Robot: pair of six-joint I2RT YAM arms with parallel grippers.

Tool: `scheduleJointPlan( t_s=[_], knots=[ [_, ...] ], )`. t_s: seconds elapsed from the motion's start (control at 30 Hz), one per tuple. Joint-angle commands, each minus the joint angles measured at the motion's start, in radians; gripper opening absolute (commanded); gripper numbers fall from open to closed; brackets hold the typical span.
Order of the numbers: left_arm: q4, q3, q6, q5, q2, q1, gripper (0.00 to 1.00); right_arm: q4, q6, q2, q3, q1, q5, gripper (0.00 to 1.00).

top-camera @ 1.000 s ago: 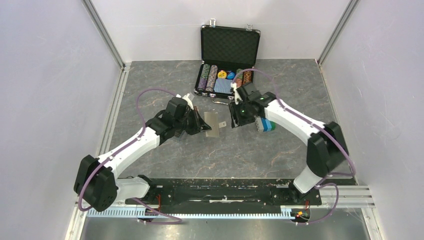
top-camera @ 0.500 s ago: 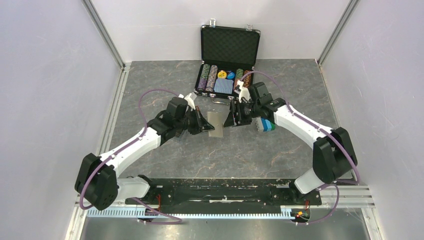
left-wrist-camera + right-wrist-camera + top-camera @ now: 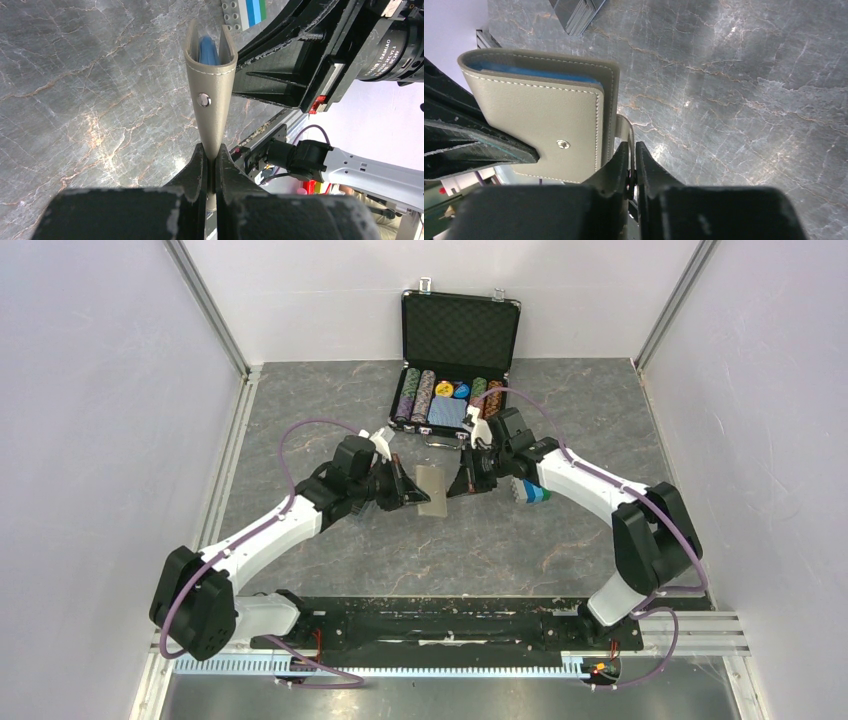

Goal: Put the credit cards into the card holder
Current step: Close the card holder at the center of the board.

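- The left fingers (image 3: 204, 165) are pinched tight on one thin edge of the wallet (image 3: 210, 100), with only the leather between them.
- The right fingers (image 3: 623, 162) are closed the same way, nipping a narrow tab (image 3: 623, 131) that sticks out from the wallet's opposite side.
- The wallet hangs between the two at mid-table (image 3: 330, 400), left fingers on its left edge and right fingers on its right. In both wrist views the table lies well behind it, so it looks lifted.
- It is folded but gapes slightly, and blue lining shows in the gap. The round stud (image 3: 203, 100) sits on the outer face.
- From above, a broad face is turned up and the long axis runs roughly near to far. I cannot tell which way the gaping side points.
- The right fingers' black housing fills the right of the left wrist view. A left finger crosses the wallet's face in the right wrist view.
- A small stack of thin dark cards (image 3: 576, 15) lies on the table to the left of the wallet, under the left gripper.
- A blue-and-green striped block (image 3: 528, 490) sits just right of the right fingers, against the right arm (image 3: 590, 485).
- An open black case (image 3: 460, 335) with rows of chips (image 3: 415, 395) stands at the far edge.
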Motion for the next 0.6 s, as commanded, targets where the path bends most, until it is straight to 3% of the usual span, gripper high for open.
scheduleJointPlan(
  t_s=[0.0,0.07,0.2,0.33,0.43,0.57],
  knots=[
    [0.041,-0.007,-0.027,0.015,-0.025,0.001,0.06,0.029,-0.009,-0.011,0.023,0.006,-0.011,0.00],
    [0.040,-0.008,-0.023,0.010,-0.032,0.000,0.15,0.027,-0.021,-0.028,0.035,0.005,-0.015,0.00],
    [-0.038,0.015,0.021,-0.101,-0.073,0.001,0.66,0.026,-0.082,-0.084,0.087,0.007,-0.037,0.00],
    [-0.191,0.082,0.117,-0.300,-0.149,0.004,0.97,0.016,-0.168,-0.147,0.148,0.006,-0.063,0.00],
    [-0.242,0.141,0.244,-0.375,-0.185,0.011,1.00,0.006,-0.222,-0.177,0.180,0.004,-0.111,0.00],
    [-0.246,0.190,0.459,-0.316,-0.205,0.031,1.00,-0.015,-0.267,-0.183,0.218,0.003,-0.203,0.00]
  ],
)
